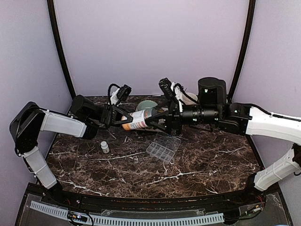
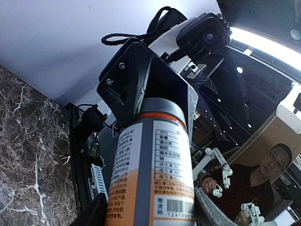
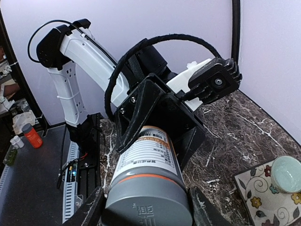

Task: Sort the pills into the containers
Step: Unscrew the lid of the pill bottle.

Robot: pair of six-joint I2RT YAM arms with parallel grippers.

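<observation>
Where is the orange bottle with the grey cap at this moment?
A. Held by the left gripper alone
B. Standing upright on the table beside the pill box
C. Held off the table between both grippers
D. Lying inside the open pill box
C: the orange bottle lies level above the table, with the left gripper closed on its base end and the right gripper closed on its grey cap end.

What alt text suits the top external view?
Left claw and right claw grip an orange bottle sideways above a marble table, left at its base, right at its grey cap. A clear pill box and tiny white bottle sit nearby.
</observation>
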